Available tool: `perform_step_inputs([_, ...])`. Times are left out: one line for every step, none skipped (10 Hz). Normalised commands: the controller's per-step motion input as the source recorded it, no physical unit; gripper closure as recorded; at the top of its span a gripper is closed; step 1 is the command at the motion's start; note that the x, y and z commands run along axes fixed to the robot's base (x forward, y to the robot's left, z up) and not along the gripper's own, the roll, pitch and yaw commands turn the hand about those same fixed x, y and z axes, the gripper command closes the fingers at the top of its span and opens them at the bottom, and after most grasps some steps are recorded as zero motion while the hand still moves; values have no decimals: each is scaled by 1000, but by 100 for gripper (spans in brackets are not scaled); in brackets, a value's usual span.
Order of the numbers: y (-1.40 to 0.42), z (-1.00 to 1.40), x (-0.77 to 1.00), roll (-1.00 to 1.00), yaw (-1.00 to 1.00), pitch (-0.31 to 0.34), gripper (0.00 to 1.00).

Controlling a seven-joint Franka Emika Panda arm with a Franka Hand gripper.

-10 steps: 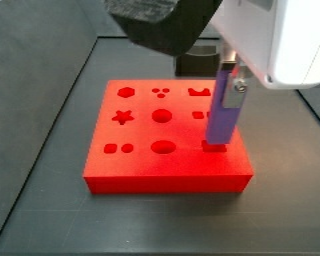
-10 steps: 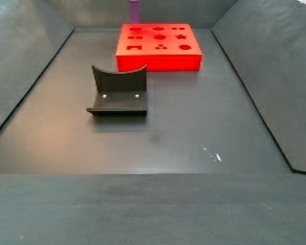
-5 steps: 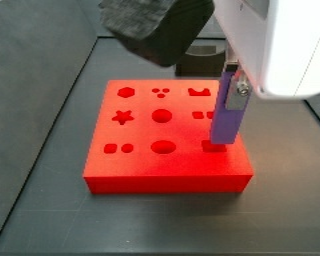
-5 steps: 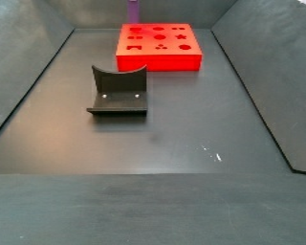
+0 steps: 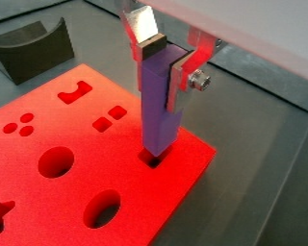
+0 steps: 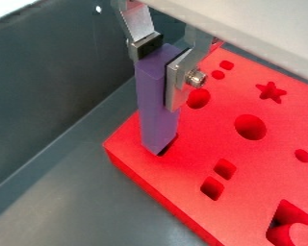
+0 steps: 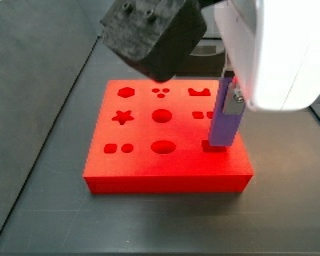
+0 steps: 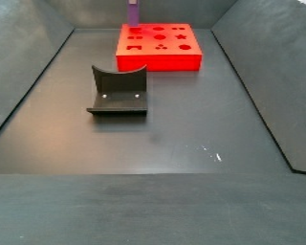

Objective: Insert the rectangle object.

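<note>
Rectangle object [image 5: 160, 106]: slim violet bar, rectangular in section, being held upright. Its upper part is being pinched by the gripper [image 5: 167, 56]; its lower end is just above a slot near a corner of the red block [image 5: 66, 159].

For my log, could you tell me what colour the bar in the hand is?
Purple; the bar, held in the hand, shows best in a wrist view.

Rectangle object [image 7: 224, 118] now sits lower than 1.0 s ago, lower end closer to the corner slot of the red block [image 7: 166, 175]. Gripper [image 5: 166, 60], still clamped on its upper part, has descended with it.
</note>
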Motion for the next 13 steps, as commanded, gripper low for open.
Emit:
perform_step_inputs([0,-83,0,60,-51,0,100])
perform_step_inputs([0,-66,0,43,-17,0,100])
perform_step_inputs([0,-54,0,19,0,0,100])
perform_step_inputs([0,-114,0,21,0,0,100])
perform_step_inputs([0,-169,-6,0,0,-26,100])
perform_step_inputs([-6,-274,-40,-6,0,-106,100])
perform_step_inputs([-49,-183,-63,0,0,-87,100])
perform_step_inputs([-111,-69,3,0,140,-21,100])
perform_step_inputs([-29,-63,77,0,197,-9,100])
perform_step_inputs([-17,-86,34,0,200,-16,100])
perform_step_inputs([0,-140,11,0,143,-21,100])
perform_step_inputs([0,-166,60,0,143,-1,100])
perform_step_inputs([0,-231,97,17,60,0,100])
